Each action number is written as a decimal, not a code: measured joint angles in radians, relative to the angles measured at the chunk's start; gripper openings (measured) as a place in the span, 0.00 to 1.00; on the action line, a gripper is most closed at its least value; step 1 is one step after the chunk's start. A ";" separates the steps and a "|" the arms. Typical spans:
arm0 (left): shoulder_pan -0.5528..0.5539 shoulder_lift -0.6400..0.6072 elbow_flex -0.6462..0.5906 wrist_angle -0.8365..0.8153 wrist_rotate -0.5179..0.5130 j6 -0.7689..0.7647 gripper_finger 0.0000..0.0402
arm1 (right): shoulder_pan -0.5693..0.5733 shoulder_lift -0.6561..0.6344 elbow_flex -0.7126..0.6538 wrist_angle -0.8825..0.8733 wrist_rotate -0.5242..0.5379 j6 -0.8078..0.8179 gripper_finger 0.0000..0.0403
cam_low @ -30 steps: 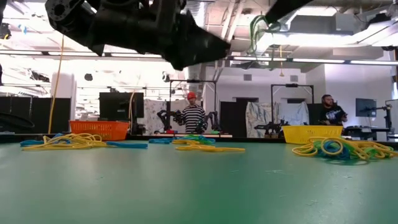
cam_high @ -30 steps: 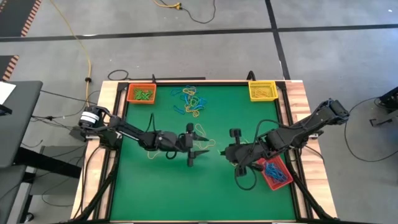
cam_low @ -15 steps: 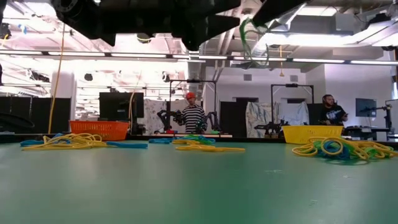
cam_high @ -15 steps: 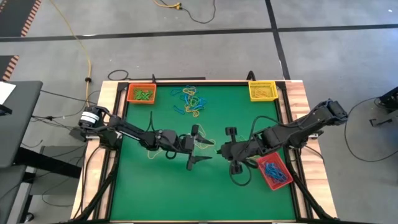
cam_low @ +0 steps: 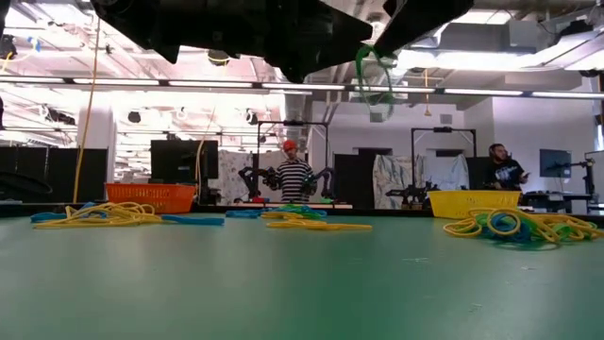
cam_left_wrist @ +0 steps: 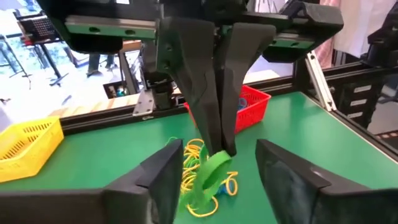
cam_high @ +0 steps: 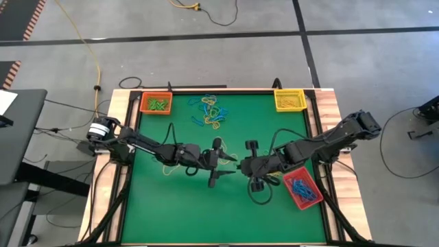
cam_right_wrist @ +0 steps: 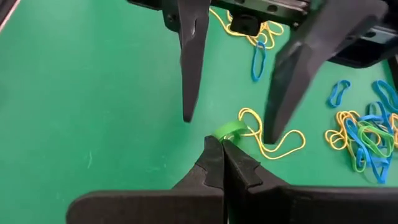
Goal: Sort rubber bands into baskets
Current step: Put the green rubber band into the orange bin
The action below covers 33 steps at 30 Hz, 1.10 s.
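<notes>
The right hand [cam_high: 241, 163] has moved closer to the left hand [cam_high: 225, 165] above the middle of the table [cam_high: 171, 202]. It pinches a green rubber band [cam_right_wrist: 229, 131]; the left hand's fingers are spread around it. The band is light, soft and stretchy; grab its free loop.

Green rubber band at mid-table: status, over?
Right gripper shut on thin green rubber band, held above the green table. Left gripper open, fingers either side of the band. Nothing in the way.

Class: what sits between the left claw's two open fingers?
The right claw, shut on a green rubber band, sits between the left claw's fingers. Both wrist views show this.
</notes>
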 joint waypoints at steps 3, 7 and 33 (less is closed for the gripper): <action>0.000 0.000 0.000 -0.003 -0.003 0.009 0.39 | 0.000 -0.001 0.000 0.003 0.000 0.000 0.04; 0.000 0.000 0.000 -0.011 -0.003 0.023 0.28 | 0.000 -0.001 0.000 0.000 0.000 0.000 0.04; 0.000 0.001 0.000 -0.064 -0.003 0.049 0.00 | -0.002 -0.001 0.000 -0.082 0.000 0.082 0.10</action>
